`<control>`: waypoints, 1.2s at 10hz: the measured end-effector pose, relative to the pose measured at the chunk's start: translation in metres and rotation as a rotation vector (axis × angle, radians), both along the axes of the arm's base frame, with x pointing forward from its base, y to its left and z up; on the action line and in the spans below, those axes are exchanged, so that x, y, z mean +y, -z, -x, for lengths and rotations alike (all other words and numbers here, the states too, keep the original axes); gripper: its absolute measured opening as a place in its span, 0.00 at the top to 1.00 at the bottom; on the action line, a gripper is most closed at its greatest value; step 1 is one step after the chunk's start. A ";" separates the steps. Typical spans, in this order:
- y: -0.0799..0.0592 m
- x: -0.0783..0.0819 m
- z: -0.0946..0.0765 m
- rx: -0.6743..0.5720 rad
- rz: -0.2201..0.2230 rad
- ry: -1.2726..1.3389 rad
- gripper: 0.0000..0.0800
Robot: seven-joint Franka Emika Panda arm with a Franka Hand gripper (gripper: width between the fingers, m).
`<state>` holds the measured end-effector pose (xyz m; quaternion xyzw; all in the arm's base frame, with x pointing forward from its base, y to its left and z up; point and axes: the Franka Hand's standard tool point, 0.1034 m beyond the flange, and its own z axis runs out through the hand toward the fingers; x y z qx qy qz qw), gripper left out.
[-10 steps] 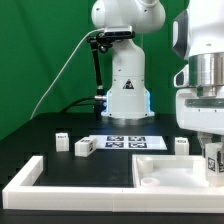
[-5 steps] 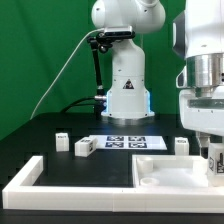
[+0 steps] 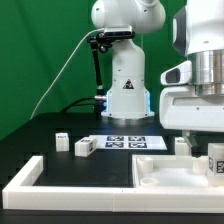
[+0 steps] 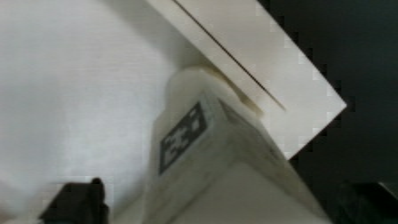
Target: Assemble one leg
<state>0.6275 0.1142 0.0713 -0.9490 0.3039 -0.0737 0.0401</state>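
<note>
1. Gripper [image 3: 214, 160] position first: you had the arm's two-finger tool at the exterior view's right edge, low over the large flat white square tray-like panel [image 3: 160, 170].
2. You could see a small short white plastic post with a black-and-white square tag, the leg [image 3: 216, 164], right at the tool's tip, standing over the panel's right part.
3. From the wrist view, that leg [image 4: 214, 135] stood upright on the panel [image 4: 71, 90], its tag facing the camera, with a raised white edge of the panel running past its end.
4. Your dark fingertips [image 4: 75, 198] showed only at the frame's lower corners, well apart from each other; whether they pressed on the leg I could not tell.
5. You had three more small white posts [image 3: 84, 147] standing on the black table [image 3: 90, 170], near the flat white marker board [image 3: 125, 143].
6. You had the long white L-shaped border bar [image 3: 60, 195] along the table's near edge.
</note>
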 end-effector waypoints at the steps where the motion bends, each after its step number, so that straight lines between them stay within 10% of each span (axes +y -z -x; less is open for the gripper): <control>1: 0.000 0.000 0.000 -0.003 0.019 -0.104 0.19; 8: 0.001 -0.001 0.000 -0.004 0.152 -0.651 0.19; 12: 0.001 -0.001 0.000 -0.004 0.147 -0.626 0.64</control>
